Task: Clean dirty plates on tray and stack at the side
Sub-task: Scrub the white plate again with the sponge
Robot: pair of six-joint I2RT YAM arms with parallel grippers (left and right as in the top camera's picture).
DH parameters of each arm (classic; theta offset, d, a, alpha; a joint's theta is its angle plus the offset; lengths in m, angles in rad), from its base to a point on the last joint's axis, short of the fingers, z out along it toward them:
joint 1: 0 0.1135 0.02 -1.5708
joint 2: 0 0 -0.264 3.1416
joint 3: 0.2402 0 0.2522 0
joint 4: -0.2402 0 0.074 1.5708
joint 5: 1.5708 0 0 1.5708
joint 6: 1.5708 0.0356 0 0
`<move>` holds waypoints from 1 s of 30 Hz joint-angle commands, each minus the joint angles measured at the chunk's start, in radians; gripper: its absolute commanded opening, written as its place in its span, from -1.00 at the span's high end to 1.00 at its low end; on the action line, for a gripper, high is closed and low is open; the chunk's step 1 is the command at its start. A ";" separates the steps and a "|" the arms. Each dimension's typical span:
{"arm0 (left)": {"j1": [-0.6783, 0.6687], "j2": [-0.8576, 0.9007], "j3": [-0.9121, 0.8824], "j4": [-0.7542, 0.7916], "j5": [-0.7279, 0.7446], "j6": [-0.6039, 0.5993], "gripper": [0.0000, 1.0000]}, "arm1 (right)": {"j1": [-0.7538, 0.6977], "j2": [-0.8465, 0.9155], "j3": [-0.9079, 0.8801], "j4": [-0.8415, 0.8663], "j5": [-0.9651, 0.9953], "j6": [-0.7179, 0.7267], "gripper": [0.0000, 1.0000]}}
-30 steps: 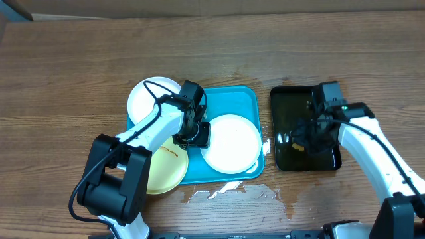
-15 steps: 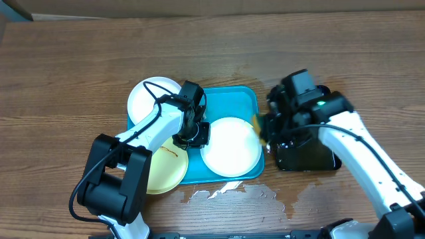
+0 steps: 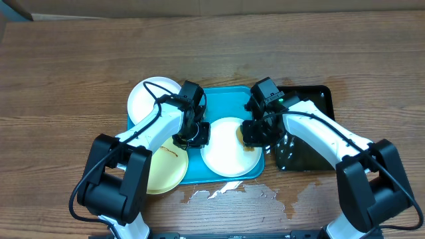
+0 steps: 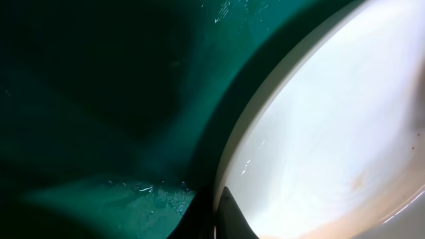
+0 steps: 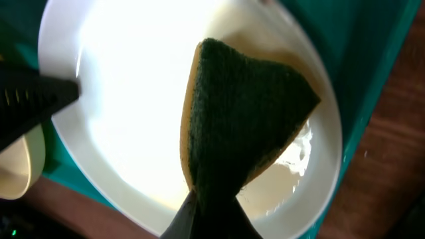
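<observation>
Overhead: shows the left hand (image 3: 193, 135) pinched shut on the left rim of a white plate (image 3: 226, 153) lying in the turquoise tray (image 3: 229, 98). Places a second white plate (image 3: 149, 98) beyond that hand and a yellow plate (image 3: 165, 171) nearer than it, both at the tray's left edge. Sets the right hand (image 3: 255, 136), closed tight, over the held plate's right side, with a black tray (image 3: 309, 136) just right of it on the worktop (image 3: 66, 66).

Left wrist: catches two dark fingertips (image 4: 232, 216) at the plate's rim, tray surface to its left.

Right wrist: finds a green-and-yellow sponge (image 5: 246, 113) gripped in the right hand, lying against the plate, with the left hand opposite.
</observation>
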 commanded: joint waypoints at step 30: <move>-0.002 0.016 -0.008 -0.009 0.002 -0.018 0.92 | -0.065 -0.041 0.211 -0.051 -0.157 -0.046 0.93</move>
